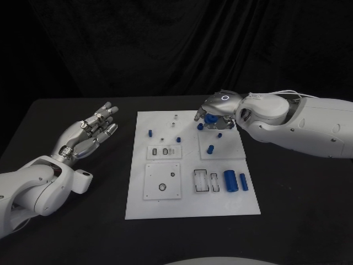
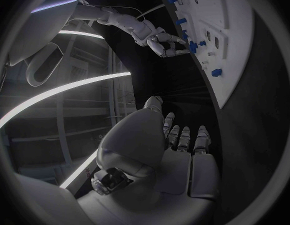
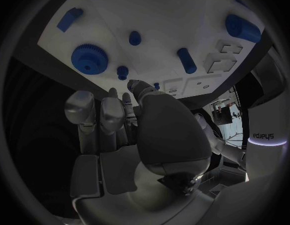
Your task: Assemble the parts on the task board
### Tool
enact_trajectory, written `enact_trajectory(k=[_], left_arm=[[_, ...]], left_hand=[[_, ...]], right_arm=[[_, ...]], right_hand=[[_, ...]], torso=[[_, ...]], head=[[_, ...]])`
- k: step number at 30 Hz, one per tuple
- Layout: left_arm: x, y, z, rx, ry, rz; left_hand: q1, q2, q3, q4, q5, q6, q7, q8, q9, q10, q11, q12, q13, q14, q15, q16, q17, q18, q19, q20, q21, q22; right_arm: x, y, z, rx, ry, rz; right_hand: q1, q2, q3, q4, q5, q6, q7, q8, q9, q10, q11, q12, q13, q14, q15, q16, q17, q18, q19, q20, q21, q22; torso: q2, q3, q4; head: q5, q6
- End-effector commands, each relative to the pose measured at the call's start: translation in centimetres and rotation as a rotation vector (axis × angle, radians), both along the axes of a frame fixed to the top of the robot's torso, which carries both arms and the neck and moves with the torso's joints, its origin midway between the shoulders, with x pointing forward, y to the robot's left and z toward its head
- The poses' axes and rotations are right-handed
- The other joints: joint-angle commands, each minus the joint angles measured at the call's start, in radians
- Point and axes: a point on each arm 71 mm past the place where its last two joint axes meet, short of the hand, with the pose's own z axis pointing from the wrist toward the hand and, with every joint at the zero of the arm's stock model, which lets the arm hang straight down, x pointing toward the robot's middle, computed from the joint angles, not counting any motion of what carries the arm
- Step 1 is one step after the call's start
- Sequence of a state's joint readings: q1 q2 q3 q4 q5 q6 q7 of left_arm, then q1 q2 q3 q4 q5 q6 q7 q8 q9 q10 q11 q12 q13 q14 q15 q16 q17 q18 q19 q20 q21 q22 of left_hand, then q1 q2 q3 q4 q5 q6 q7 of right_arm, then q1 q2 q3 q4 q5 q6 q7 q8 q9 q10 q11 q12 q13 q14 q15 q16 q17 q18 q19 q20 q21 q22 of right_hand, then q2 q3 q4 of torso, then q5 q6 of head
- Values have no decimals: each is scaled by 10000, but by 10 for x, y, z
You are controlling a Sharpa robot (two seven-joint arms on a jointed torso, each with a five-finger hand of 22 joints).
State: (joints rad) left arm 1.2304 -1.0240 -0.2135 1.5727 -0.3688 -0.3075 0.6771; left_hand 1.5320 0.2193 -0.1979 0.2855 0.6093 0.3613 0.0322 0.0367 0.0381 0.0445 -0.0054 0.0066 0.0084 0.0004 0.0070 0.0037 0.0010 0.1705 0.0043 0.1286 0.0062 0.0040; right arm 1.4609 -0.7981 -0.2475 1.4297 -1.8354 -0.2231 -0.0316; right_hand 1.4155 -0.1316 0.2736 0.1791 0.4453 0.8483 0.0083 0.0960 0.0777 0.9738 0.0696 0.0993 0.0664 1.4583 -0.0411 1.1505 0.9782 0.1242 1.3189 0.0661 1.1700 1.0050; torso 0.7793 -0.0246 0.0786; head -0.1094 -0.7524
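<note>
The white task board (image 1: 188, 190) lies in the middle of the black table. A blue gear (image 3: 89, 58) sits at the board's far right part, with small blue pegs (image 3: 122, 71) around it. My right hand (image 1: 218, 117) hovers just over the gear, fingers pointing down at it, and the right wrist view shows its fingertips (image 3: 112, 96) short of the gear with nothing between them. My left hand (image 1: 93, 132) hangs over the bare table left of the board, fingers (image 2: 183, 137) stretched out and empty. From the left wrist view, the right hand (image 2: 162, 42) appears beside the gear (image 2: 192, 47).
Two blue cylinders (image 1: 235, 180) lie side by side at the board's near right. Small blue pegs stand at the board's far left (image 1: 151, 132) and centre (image 1: 210, 148). White blocks with slots (image 1: 164, 151) and holes (image 1: 162, 185) sit on the board's left half.
</note>
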Motion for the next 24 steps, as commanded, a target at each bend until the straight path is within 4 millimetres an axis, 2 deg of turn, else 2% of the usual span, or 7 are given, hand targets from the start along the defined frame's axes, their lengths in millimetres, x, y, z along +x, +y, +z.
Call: enact_trajectory(k=[1,3,10,15,24], left_arm=[[-5,-4,14,-702,-1726,-616],[-5,-4,14,-709,-1725,-627],[-5,-4,14,-707,-1711,-626],[-5,-4,14,-712,-1708,-638],[-5,-4,14,-713,-1688,-656]], left_hand=[[87,4,56,-4,57,13,21,30,13,13,75,27,13,-4,-84,-37,-10,119,-6,-38,-29,-14],[87,4,56,-4,57,13,21,30,13,13,75,27,13,-4,-84,-37,-10,119,-6,-38,-29,-14],[98,8,68,-5,60,8,31,28,12,6,91,25,11,-4,-71,-37,-10,118,-5,-43,-28,-13],[103,10,73,-6,62,6,37,26,12,16,101,27,13,-4,-60,-37,-10,118,-6,-46,-29,-14],[112,11,81,-8,65,4,49,26,11,15,116,27,13,-4,-47,-37,-10,119,-7,-52,-30,-15]], right_arm=[[3,-1,2,-57,-194,-194],[4,0,2,-88,-179,-195],[7,1,1,-213,-98,-236],[11,1,-1,-297,-66,-258],[16,3,-5,-413,27,-215]], right_hand=[[43,-5,91,3,8,71,-36,-37,7,56,36,-60,-4,60,18,49,20,-107,46,23,49,17],[45,-5,105,2,7,95,-49,-30,12,56,35,-76,-5,56,19,48,16,-107,41,25,59,32],[-52,-38,117,62,-4,159,-75,-26,22,124,16,-111,6,44,16,77,45,-107,20,30,97,100],[-151,-57,144,137,0,257,-76,-13,37,320,24,-96,27,39,22,111,79,-114,7,38,149,196],[-182,-89,231,173,2,491,3,57,85,560,5,-89,37,51,14,201,187,-133,24,37,255,376]], torso=[[-3,-15,10],[1,-26,6],[4,-27,17],[4,-58,23],[-11,-69,27]], head=[[1,-25],[18,-25],[53,-33],[89,-61],[108,-142]])
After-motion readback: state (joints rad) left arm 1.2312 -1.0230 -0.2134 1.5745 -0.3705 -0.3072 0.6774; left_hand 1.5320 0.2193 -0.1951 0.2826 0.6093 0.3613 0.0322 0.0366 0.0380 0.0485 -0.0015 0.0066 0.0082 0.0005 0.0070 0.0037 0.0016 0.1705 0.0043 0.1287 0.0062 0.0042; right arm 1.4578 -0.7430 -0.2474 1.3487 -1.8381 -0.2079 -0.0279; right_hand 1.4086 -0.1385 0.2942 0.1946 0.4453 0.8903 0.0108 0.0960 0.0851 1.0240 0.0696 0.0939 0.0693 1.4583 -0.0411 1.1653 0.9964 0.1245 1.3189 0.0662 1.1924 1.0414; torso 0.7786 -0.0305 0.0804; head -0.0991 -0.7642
